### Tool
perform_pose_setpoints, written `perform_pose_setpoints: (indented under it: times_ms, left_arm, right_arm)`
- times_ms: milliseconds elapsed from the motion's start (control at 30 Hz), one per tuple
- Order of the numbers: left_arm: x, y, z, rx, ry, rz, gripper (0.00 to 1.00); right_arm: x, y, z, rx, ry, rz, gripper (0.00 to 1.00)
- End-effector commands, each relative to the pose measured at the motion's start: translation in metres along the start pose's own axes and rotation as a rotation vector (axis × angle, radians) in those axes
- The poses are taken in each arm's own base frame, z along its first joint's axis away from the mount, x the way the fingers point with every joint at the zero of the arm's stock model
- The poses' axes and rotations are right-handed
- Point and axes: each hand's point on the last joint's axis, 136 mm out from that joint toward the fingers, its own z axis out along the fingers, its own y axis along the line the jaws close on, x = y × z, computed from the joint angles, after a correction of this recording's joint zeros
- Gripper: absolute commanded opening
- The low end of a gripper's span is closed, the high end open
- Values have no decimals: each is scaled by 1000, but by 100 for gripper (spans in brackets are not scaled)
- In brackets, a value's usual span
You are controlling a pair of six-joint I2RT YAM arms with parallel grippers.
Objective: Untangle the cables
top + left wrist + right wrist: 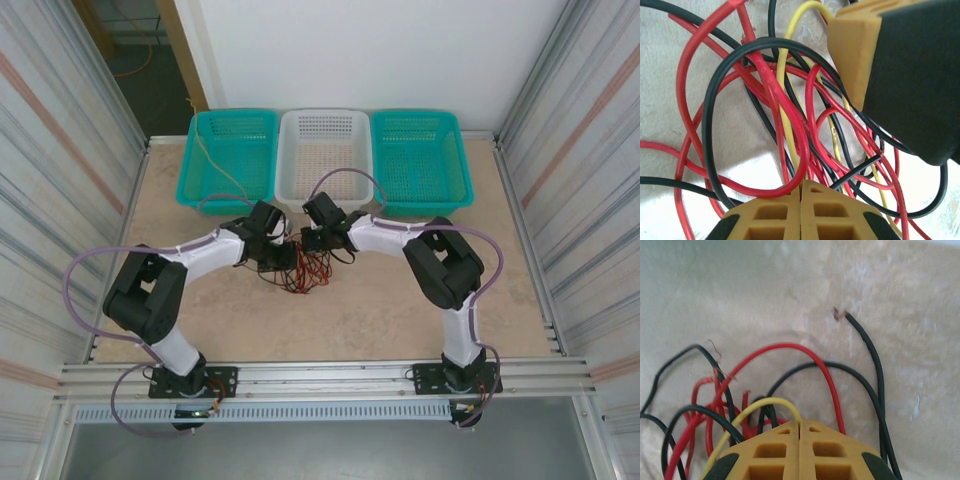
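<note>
Beige table [400, 310] carries the tangled cables [305, 270] at its middle. Left gripper [801, 186] is clenched, apparently on a red strand [799, 131], right gripper [800, 422] on a yellow strand [765, 402]. Pulling apart hard could tighten the knot or let thin wire slip. No writing is legible

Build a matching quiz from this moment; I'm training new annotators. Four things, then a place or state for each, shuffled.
1 left gripper
2 right gripper
3 white basket
4 cables

A between the teal baskets
B shut on a yellow wire
C on the table between both grippers
D shut on a red wire

Pairs: 1-D, 2-B, 3-A, 4-C
</note>
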Motion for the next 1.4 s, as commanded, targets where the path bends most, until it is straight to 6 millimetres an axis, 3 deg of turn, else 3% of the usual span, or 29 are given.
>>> perform_pose_setpoints:
  times_ms: [0,100,233,367,467,667,867,967,1167,1367]
  left_arm:
    - [6,-6,-11,26,-4,23,10]
    - [11,-4,-15,23,-2,29,15]
    - [18,1,-14,14,9,28,35]
    - [17,-1,-16,26,-1,25,42]
    - [11,-12,-25,58,-23,38,48]
    - [-9,-41,-73,112,-156,106,50]
    - [-30,-84,-143,226,-343,228,54]
    - [-35,-103,-160,295,-389,295,55]
    - [-39,-116,-155,361,-380,349,46]
    - [-28,-130,-137,503,-316,359,48]
  right_arm:
    - [19,-9,-15,43,32,17,0]
    - [20,-7,-33,40,6,24,0]
    - [32,-5,-50,44,7,17,0]
    - [38,-9,-59,63,3,17,0]
    - [30,-10,-68,84,-29,9,0]
    - [6,10,-112,66,-173,-73,0]
    - [0,34,-150,26,-256,-168,0]
    - [-4,44,-169,-4,-307,-185,0]
    - [-22,62,-211,-93,-423,-182,0]
    - [-29,68,-225,-133,-448,-186,0]
